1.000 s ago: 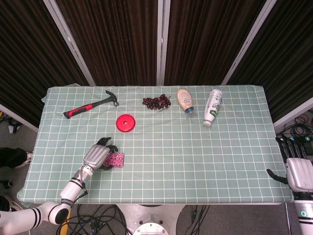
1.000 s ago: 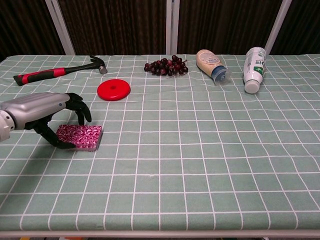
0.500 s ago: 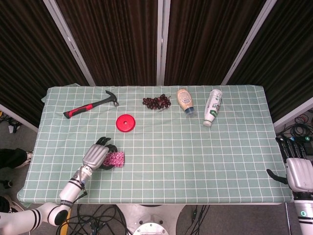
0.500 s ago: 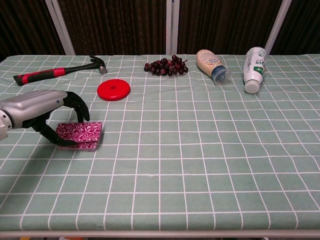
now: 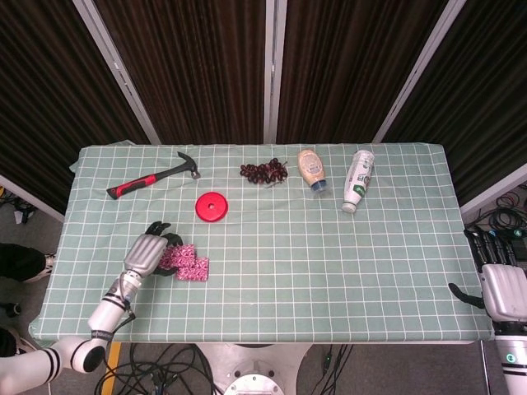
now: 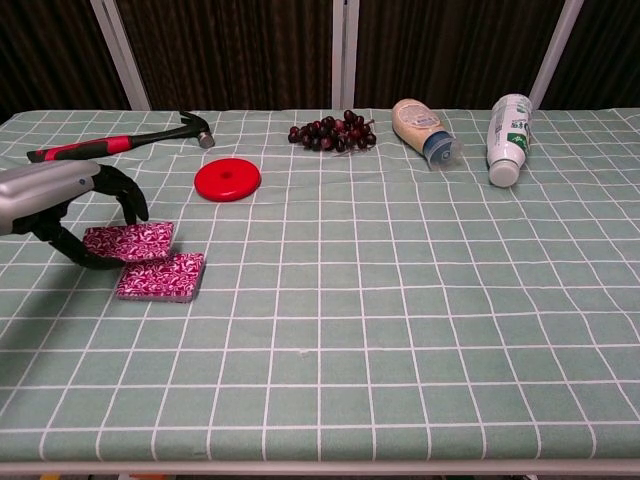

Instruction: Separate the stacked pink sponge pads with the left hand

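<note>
The left hand [image 6: 62,200] is reaching in low over the near-left part of the counter [image 6: 400,300], its dark fingers [image 6: 128,195] curling down over the upper pink sponge pad [image 6: 130,240] while the thumb is hooking under that pad's near-left edge, so the pad is being pinched between them. This pad is tilting slightly, lifted off its partner and shifted to the fingers' own side. The lower pink sponge pad [image 6: 161,276] is lying flat on the checked cloth to the right of the held pad and nearer the robot, toward the counter's middle, with the held pad overlapping only its far-left corner. In the head view the same two pads [image 5: 185,262] are showing side by side, staggered, under the left hand [image 5: 146,253].

Past the fingers, farther from the robot, a red disc [image 6: 227,179] is lying flat, and a red-handled claw hammer [image 6: 115,143] is resting beyond it to the left. A bunch of dark grapes [image 6: 332,132], a mayonnaise bottle [image 6: 422,129] and a white bottle with a green label [image 6: 508,137] are lying along the far edge, well apart from the fingers.

The right hand [image 5: 501,284] is hanging off the counter's right edge, its fingers spread and holding nothing.
</note>
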Tool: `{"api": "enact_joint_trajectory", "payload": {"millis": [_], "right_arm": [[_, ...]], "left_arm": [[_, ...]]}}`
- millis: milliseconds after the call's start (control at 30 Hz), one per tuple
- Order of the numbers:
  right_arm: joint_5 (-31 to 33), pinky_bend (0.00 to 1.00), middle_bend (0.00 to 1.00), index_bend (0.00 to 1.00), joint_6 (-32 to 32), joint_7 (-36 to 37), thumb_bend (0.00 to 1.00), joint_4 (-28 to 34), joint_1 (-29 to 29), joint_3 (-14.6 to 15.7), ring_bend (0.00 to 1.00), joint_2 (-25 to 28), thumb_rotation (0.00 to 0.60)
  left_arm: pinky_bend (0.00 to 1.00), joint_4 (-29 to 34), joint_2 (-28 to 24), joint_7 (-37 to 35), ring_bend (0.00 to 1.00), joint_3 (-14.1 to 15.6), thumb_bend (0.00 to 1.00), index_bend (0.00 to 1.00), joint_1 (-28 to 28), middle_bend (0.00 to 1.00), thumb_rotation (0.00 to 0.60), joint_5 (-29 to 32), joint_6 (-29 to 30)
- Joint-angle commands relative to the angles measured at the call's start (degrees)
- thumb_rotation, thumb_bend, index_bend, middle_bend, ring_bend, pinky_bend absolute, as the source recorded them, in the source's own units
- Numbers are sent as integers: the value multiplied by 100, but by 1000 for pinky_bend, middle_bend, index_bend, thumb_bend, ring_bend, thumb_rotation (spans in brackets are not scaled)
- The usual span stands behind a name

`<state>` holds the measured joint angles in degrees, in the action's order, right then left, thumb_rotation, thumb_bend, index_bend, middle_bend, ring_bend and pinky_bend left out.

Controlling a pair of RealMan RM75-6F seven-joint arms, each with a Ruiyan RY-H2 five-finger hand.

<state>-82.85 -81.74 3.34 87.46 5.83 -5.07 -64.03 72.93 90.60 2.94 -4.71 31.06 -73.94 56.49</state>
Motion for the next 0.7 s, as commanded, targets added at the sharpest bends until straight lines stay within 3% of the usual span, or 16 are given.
{"api": "enact_joint_trajectory", "payload": {"millis": [33,333,533,700], "right_arm": [[8,0,0,0,8,-34,72,30,8,-5,0,9,600],[-15,0,0,0,36,-204,72,174,53,-8,0,21,600],[6,0,0,0,40,-257,73,234,56,-12,0,53,600],[35,0,0,0,41,-234,73,227,48,-16,0,65,600]], "left_arm": [[81,-406,-15,-307,100,-121,252,372,14,429,600,169,-165],[80,-1009,115,-882,100,-174,251,364,-4,421,600,147,-277],[82,-1255,237,-1279,41,-119,223,193,-40,154,600,-125,-103],[81,-1282,210,-1420,26,-119,216,163,-32,98,600,-212,-77]]}}
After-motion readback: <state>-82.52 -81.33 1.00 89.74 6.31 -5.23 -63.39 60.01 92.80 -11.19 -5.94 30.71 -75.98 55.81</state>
